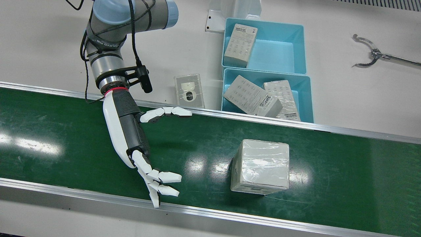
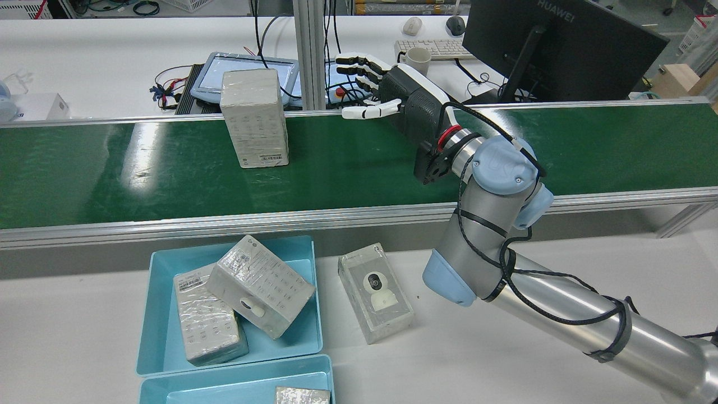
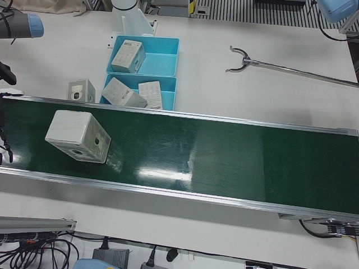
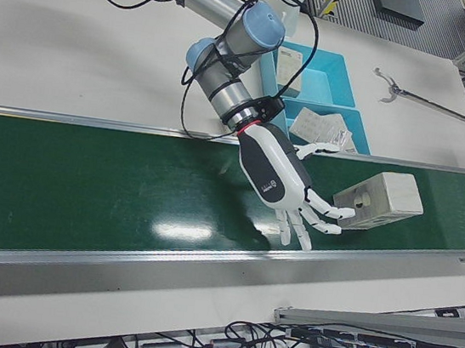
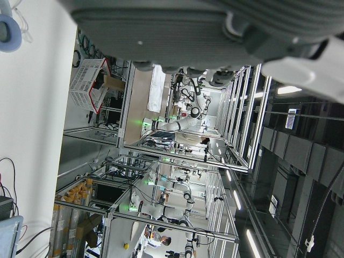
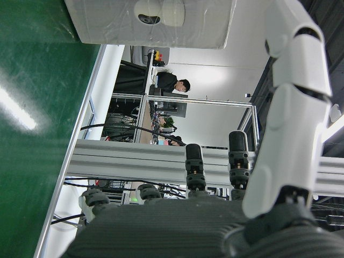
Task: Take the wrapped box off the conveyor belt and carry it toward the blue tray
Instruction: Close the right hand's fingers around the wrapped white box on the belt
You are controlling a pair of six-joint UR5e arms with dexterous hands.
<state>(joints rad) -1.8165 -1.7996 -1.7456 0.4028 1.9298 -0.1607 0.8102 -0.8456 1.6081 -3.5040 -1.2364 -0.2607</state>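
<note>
Film-wrapped box (image 1: 260, 166) stands upright on the green conveyor belt (image 1: 345, 164), ungrasped. Right hand (image 1: 144, 144) hovers beside it, fingers spread, holding nothing. Grasp, lift and carry to the blue tray (image 1: 304, 95) remain.

— What sort of place was this?
— A robotics lab: a green conveyor belt (image 1: 65, 138) crossed a white surface (image 1: 361, 105), with aluminium framing (image 5: 161, 156), a monitor (image 2: 561, 50), loose cables (image 4: 220, 335) and other robot arms (image 5: 183, 123) behind.
</note>
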